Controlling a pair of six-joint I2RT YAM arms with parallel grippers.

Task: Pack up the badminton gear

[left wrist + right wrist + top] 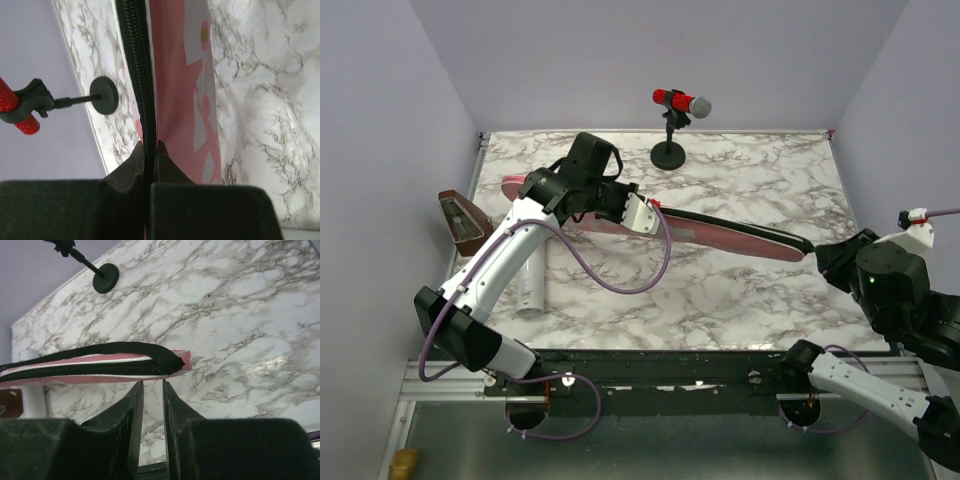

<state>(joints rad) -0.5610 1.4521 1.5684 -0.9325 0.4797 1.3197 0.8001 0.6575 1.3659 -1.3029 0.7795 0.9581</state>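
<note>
Pointing its right tip at the released right end effector (152,383), the long pink zippered bag (740,235) is being gripped by the left end effector (150,146).

A robotics lab cell is indicated: a marble-patterned table (760,290) is boxed in by plain lavender walls (660,50) from 9 through 12 to 3 o'clock, and the left arm (505,252) and right arm (865,380) are bolted to an aluminium rail (432,380) at 6 o'clock.

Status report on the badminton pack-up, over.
Left gripper shut on pink bag at zipper edge. Right gripper slightly open, just off bag's end. White tube lying outside bag. Nothing seen in the way.
</note>
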